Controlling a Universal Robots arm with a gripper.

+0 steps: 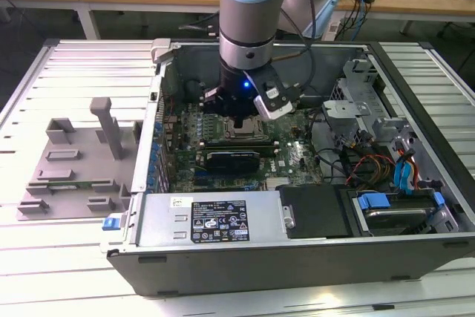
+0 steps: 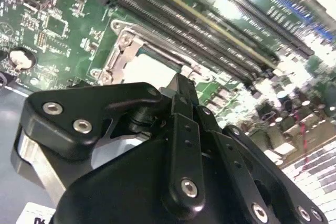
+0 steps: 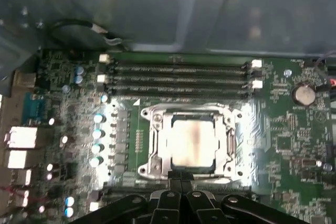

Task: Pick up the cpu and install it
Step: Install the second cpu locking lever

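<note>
Judging from these views, the install step looks all but finished: the cpu (image 3: 192,142) lies flat inside the metal socket frame (image 3: 152,145) on the motherboard (image 3: 283,145), at 6 o'clock from the memory slots (image 3: 178,77) in the first wrist view. The arm (image 1: 249,12) stands upright, reaching straight down into the open computer case (image 1: 297,257), with the pincer (image 3: 181,184) just above the socket's near edge. Its fingers meet in a narrow, empty closure. Any next move calls for a clean vertical path clear of the frame.
</note>
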